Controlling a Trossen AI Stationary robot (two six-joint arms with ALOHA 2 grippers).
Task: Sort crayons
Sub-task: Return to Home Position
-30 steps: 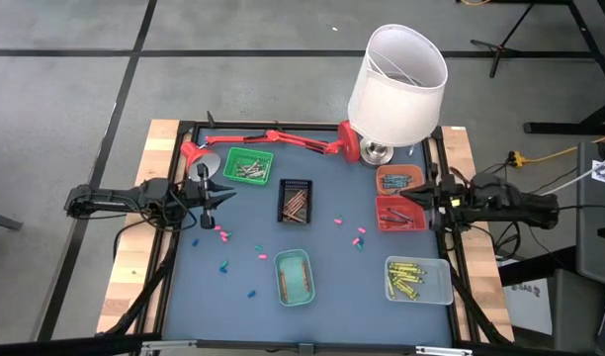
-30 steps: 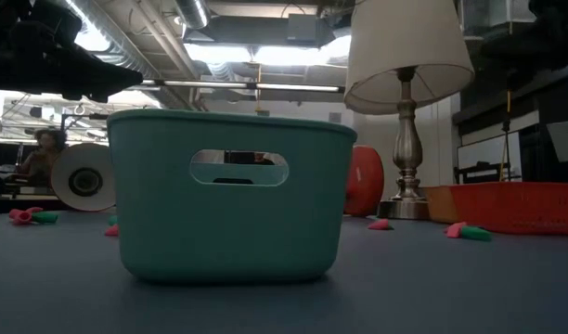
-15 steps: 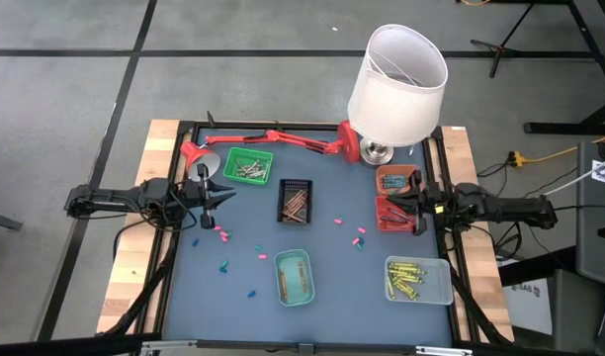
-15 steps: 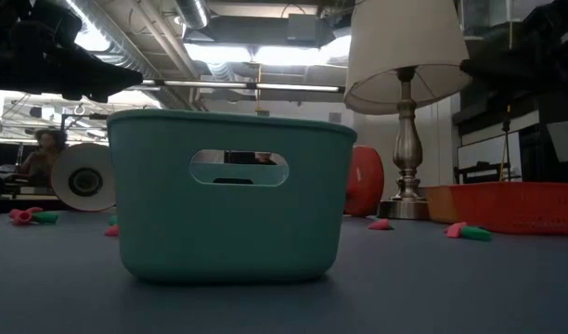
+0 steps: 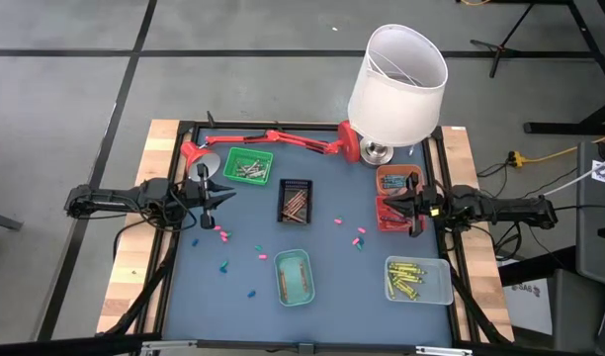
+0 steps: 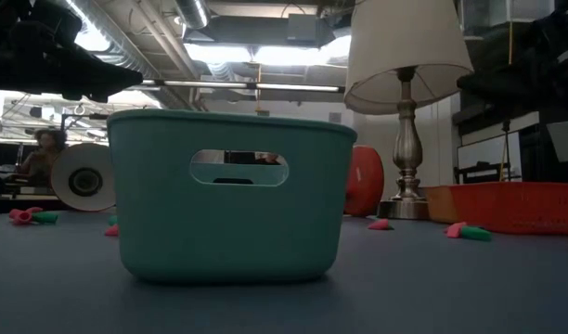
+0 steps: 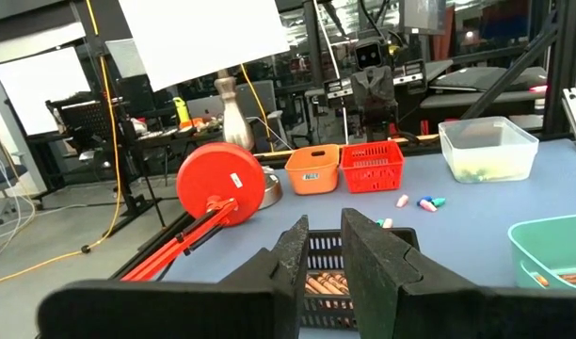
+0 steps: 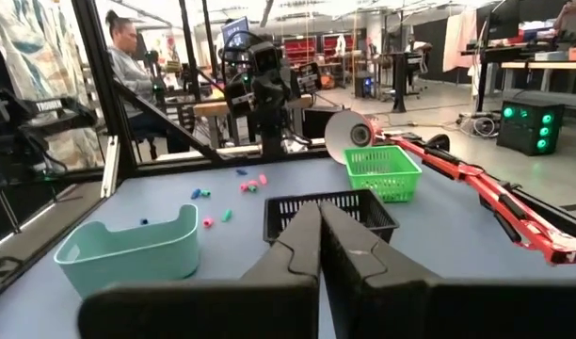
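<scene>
Left gripper [image 5: 227,195] at left edge of desk [image 5: 332,287]; fingers [image 7: 293,250] parted by narrow gap, holding nothing. Right gripper [image 5: 386,205] above red tray [image 5: 396,224]; fingers [image 8: 302,235] pressed together, empty. Loose eraser caps on desk just beside left fingers. Pink-green pair [image 5: 359,238] near right fingers. Black tray [image 5: 296,183] holding brown sticks straight ahead of left fingers. Transparent bin [image 5: 442,282] with yellow sticks off to side of right fingers.

A white-shaded table lamp [image 5: 397,69] stands just beside the red desk lamp [image 5: 273,138].
</scene>
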